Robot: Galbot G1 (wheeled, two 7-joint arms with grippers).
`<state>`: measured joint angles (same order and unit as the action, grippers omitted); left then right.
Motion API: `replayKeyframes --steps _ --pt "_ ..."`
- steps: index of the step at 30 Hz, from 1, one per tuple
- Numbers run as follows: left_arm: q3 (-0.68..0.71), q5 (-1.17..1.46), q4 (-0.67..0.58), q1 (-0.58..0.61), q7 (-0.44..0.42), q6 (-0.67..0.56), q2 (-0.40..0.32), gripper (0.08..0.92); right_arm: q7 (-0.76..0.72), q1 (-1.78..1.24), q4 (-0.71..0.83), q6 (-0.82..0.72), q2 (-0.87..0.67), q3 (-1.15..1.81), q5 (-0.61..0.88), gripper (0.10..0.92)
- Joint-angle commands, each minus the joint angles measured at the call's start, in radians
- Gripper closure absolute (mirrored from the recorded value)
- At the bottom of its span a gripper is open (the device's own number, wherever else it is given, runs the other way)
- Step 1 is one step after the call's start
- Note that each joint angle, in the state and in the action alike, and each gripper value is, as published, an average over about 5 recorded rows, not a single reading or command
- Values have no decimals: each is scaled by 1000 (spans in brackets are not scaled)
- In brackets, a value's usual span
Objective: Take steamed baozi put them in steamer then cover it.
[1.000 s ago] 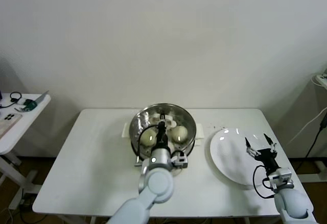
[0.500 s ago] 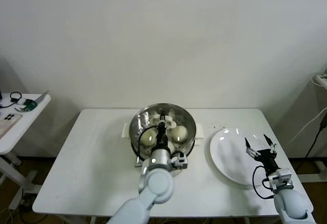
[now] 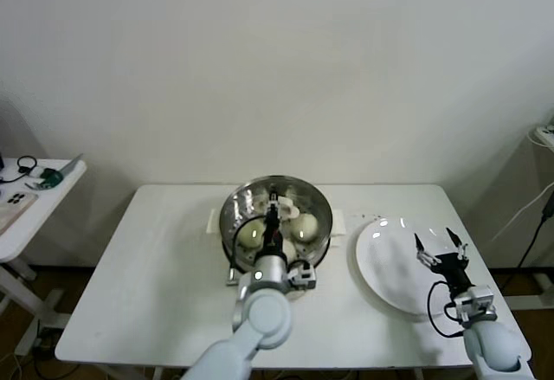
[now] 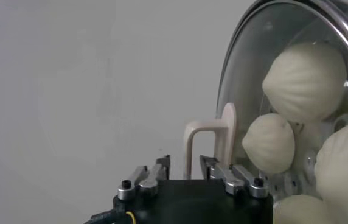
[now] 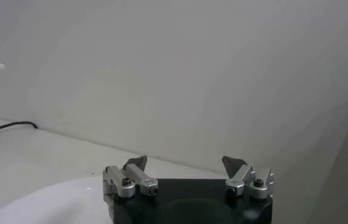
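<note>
Nearly done: your left gripper [image 4: 185, 172] is straddling the clear glass lid [image 4: 265, 67]'s cream bar handle [image 4: 212, 146], fingers slightly parted, cream-white buns [image 4: 305, 76] underneath; right gripper [image 3: 441, 249] is idling spread beside it.

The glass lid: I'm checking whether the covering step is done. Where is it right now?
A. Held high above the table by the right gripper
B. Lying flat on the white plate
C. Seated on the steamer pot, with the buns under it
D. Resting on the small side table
C: the glass lid sits on the steamer, buns showing through it, and the left gripper straddles its handle with jaws apart.
</note>
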<state>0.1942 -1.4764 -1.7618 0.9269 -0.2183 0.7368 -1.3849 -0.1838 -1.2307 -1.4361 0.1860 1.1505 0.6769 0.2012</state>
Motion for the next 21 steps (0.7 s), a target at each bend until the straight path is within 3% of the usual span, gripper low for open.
replayKeyframes --steps 1,14,21 --pt "1 22 -64 6 -4 49 23 559 -9 -1 -10 -19 -4 3 13 203" --pt "-44 164 -234 89 7 48 117 202 -15 -1 -13 -41 -11 10 31 203" --pt "-64 210 -297 155 69 29 161 177 -16 1 -11 -44 -15 10 29 203"
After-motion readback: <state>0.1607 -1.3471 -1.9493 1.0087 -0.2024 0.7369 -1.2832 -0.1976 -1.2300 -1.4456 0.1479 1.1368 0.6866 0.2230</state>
